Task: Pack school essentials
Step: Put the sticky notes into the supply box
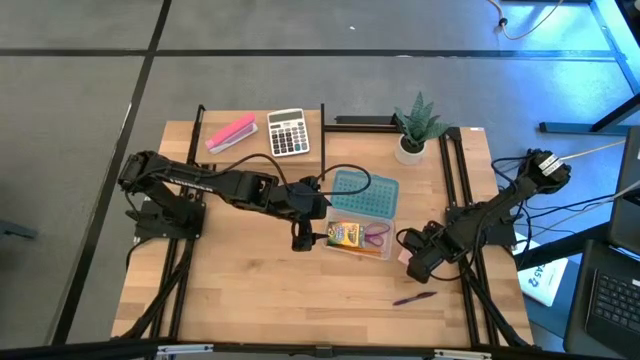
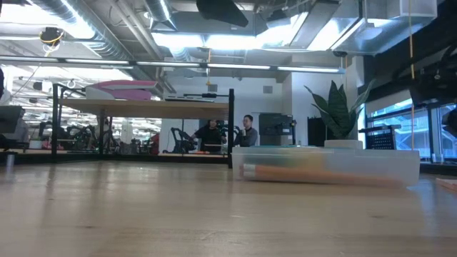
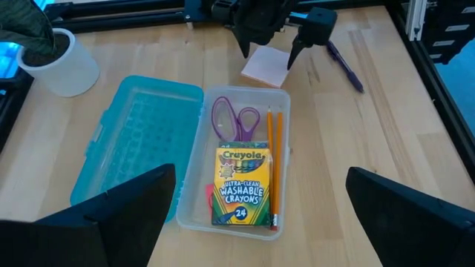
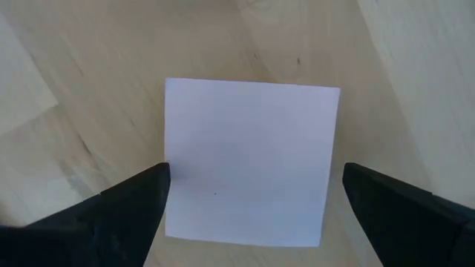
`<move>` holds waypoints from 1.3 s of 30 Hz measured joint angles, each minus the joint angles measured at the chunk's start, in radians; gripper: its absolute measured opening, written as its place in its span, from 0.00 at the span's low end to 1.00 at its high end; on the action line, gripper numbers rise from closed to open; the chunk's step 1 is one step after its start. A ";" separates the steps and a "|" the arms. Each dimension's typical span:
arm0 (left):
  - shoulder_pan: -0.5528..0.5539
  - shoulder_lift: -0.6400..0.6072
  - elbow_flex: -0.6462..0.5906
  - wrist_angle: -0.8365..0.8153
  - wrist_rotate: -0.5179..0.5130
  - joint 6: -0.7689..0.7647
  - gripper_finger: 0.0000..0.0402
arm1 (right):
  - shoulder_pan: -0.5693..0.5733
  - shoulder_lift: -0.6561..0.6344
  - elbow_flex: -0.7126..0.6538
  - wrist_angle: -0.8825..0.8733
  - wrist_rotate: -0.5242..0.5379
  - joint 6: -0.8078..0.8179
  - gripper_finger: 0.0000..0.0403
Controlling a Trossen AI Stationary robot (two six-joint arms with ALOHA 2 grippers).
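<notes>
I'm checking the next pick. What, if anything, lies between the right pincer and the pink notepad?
Nothing visible. The open right pincer hangs directly over the pink notepad, with only bare table around it.

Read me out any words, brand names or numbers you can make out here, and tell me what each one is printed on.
"Crayola", on the crayon box lying in the clear case.
"ULTRA-CLEAN WASHABLE CRAYONS", on the same box.
"24", low on the same box.
Calculator: key markings too small to read.
Pink notepad: blank, no text.
White paper beside the table: print too small to read.
</notes>
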 joint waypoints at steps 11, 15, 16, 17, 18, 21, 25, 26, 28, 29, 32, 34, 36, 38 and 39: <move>0.000 0.000 0.000 0.000 0.000 0.000 0.97 | 0.000 0.000 0.000 0.017 0.001 -0.026 0.99; 0.000 0.000 0.000 0.000 0.000 0.000 0.97 | 0.000 0.000 0.000 0.018 0.000 -0.025 0.99; 0.000 0.000 0.000 0.000 0.000 0.000 0.97 | 0.000 0.000 0.000 0.019 0.000 -0.023 0.99; 0.000 0.000 0.000 0.000 0.000 0.000 0.97 | 0.000 0.000 0.000 0.023 0.000 -0.022 0.99; 0.000 0.000 0.000 0.000 0.000 0.000 0.97 | 0.000 0.000 0.000 0.031 0.000 -0.023 0.99; 0.000 0.000 0.000 0.000 0.000 0.000 0.97 | 0.000 0.000 0.000 0.035 0.000 -0.023 0.99; 0.000 0.000 0.000 0.000 0.000 0.000 0.97 | 0.000 0.000 -0.019 0.049 0.000 -0.022 0.99; 0.000 0.000 0.000 0.000 0.000 0.000 0.97 | 0.000 0.000 -0.021 0.056 0.000 -0.022 0.99; 0.000 0.000 0.000 0.000 0.000 0.000 0.97 | 0.000 0.000 -0.020 0.079 0.000 -0.021 0.99; 0.000 0.000 0.000 0.000 0.000 0.000 0.97 | 0.000 0.000 -0.020 0.083 0.000 -0.022 0.99; 0.000 0.000 0.000 0.000 0.000 0.000 0.97 | 0.000 0.000 -0.020 0.085 0.000 -0.023 0.99; 0.000 0.000 0.000 0.000 0.000 0.000 0.97 | 0.000 0.001 -0.020 0.084 0.002 -0.035 0.99; 0.000 0.000 0.000 0.000 0.000 0.000 0.97 | 0.000 0.006 -0.022 0.089 0.002 -0.064 0.99; 0.000 0.000 0.000 0.000 0.000 0.000 0.97 | 0.000 0.009 -0.029 0.102 0.005 -0.074 0.99; 0.000 0.000 0.000 0.000 0.000 0.000 0.97 | 0.000 0.012 -0.031 0.108 0.008 -0.073 0.99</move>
